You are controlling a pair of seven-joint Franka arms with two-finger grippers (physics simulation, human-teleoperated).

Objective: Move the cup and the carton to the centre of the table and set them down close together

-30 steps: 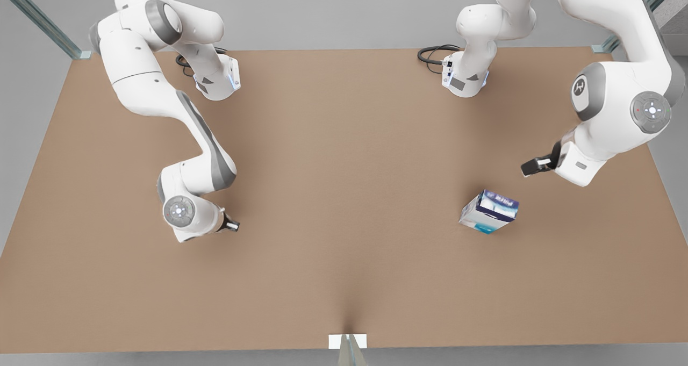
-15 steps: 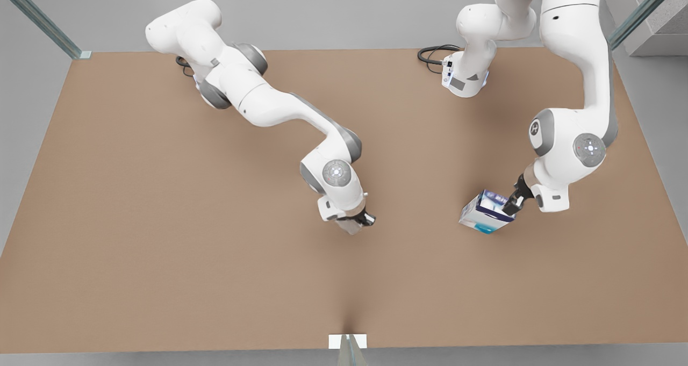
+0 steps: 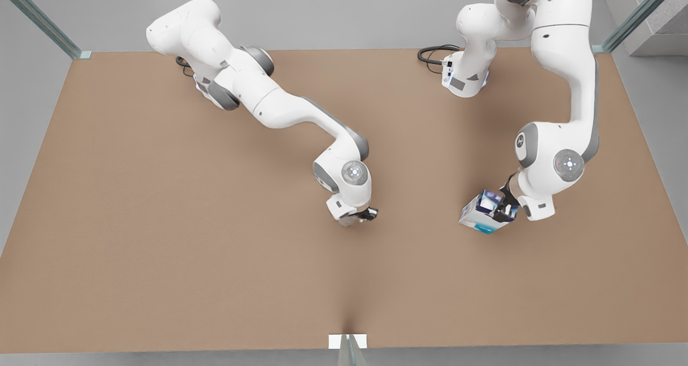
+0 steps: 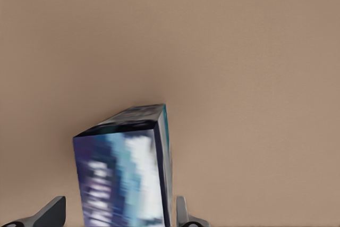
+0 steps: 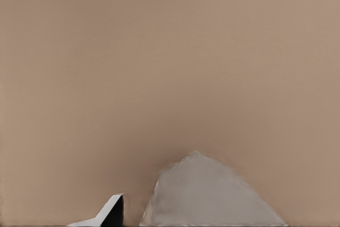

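Front view: I see my left gripper [image 3: 504, 209] straddling the carton [image 3: 484, 213], fingers spread; my right gripper [image 3: 359, 216] clasps the cup [image 5: 212, 195].

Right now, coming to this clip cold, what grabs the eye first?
The carton, blue-topped, stands toward the front view's right of the brown table, with the left gripper down over it, fingers either side. Near the table's middle, the right gripper has the silvery-grey cup between its fingers, low over the surface.
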